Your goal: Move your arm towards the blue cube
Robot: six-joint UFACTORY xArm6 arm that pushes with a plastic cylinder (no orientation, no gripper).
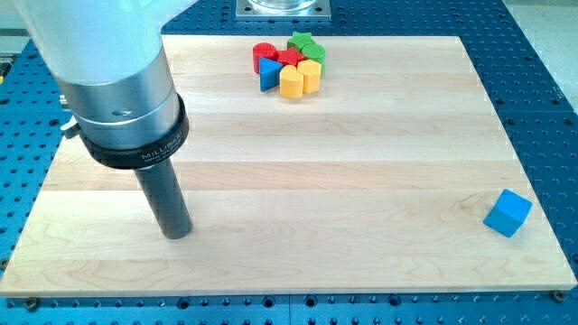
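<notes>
My tip (177,233) rests on the wooden surface (298,181) in the lower left of the frame, at the end of the dark rod that hangs from the big grey arm housing filling the upper left corner. There is no hand on this rig, so nothing is spread, pressed together or pinching; only the plain rod end meets the board.

The blue cube (508,214) sits alone at the lower right of the frame, near the surface's right edge and well apart from my tip, with bare wood between them.

At the top centre is a tight cluster: a red cylinder (264,53), a green star-like block (305,42), a red block (289,59) whose shape I cannot make out, a blue triangular block (268,77), and two yellow blocks (301,78), one rounded, one perhaps heart-shaped. All of them lie well away from a straight path toward the cube.

The main risk, as I judge it, is overshoot. The cube lies close to the right edge, so arriving too fast or too far could shove it off the surface. A path bending toward the frame's top could brush the cluster, though that seems unlikely. The bulky housing may also hide the tip as it travels.
</notes>
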